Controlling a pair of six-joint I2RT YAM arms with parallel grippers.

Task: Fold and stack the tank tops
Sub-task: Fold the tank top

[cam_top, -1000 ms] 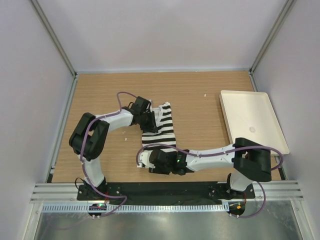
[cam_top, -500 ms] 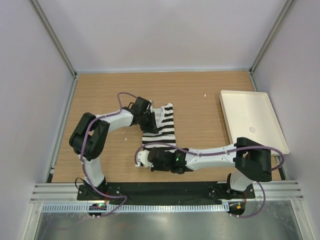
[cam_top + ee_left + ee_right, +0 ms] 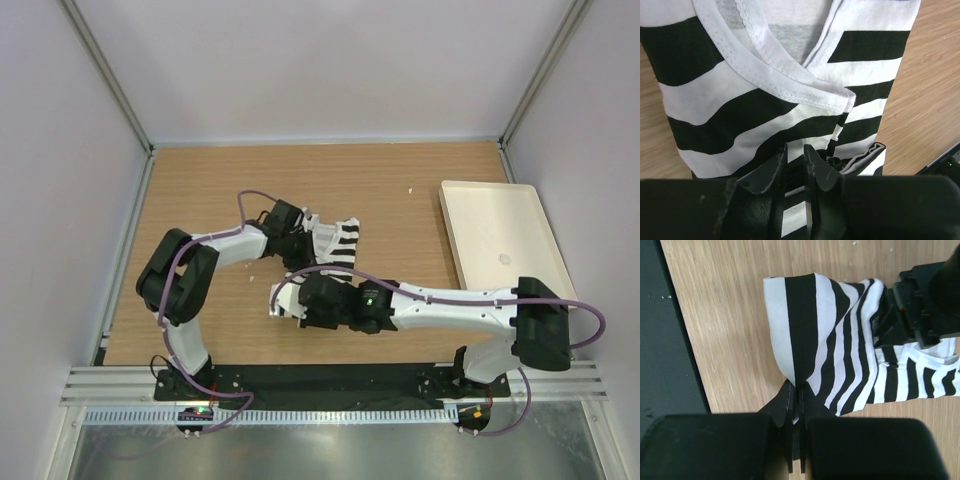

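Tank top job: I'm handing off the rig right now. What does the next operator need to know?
Left gripper: shut on the tank top near its white trim.
Right gripper: shut on a pinched fold at the other end.
Tank top: bunched between both grippers over the table, left of the white tray.
Done: both grips set.
Left: finish the fold, lay it flat, stack. Only one top is in view.

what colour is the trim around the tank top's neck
White trim on the tank top; clearest in the left wrist view.
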